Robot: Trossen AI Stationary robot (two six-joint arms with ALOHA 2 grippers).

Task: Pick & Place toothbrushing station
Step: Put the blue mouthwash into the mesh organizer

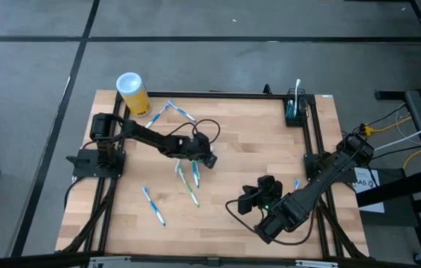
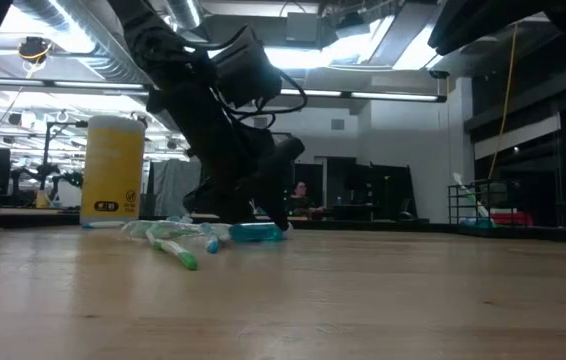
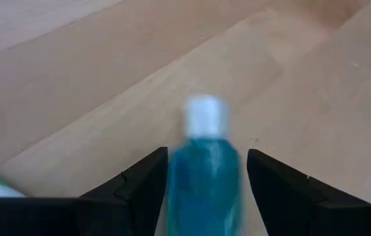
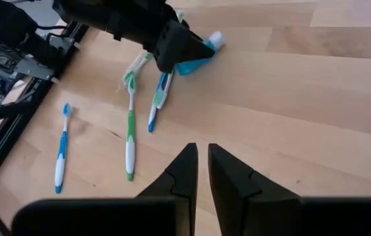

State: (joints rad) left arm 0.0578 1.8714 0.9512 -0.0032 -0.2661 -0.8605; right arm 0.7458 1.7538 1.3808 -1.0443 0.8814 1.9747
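The black toothbrushing station (image 1: 294,110) stands at the table's far right corner with a toothbrush upright in it; no gripper is near it. My left gripper (image 1: 207,158) is low over the table's middle, open. Its fingers stand on either side of a teal tube with a white cap (image 3: 205,174), which lies on the wood and also shows in the low view (image 2: 256,232) and the right wrist view (image 4: 195,60). I cannot tell whether a finger touches the tube. My right gripper (image 1: 249,202) is shut and empty above the near right part of the table.
A yellow cup with a white lid (image 1: 132,93) stands at the far left corner. Toothbrushes lie loose: a green and a blue one (image 1: 193,182) beside the left gripper, a blue one (image 1: 155,205) near the front left, and a pair (image 1: 179,112) by the cup.
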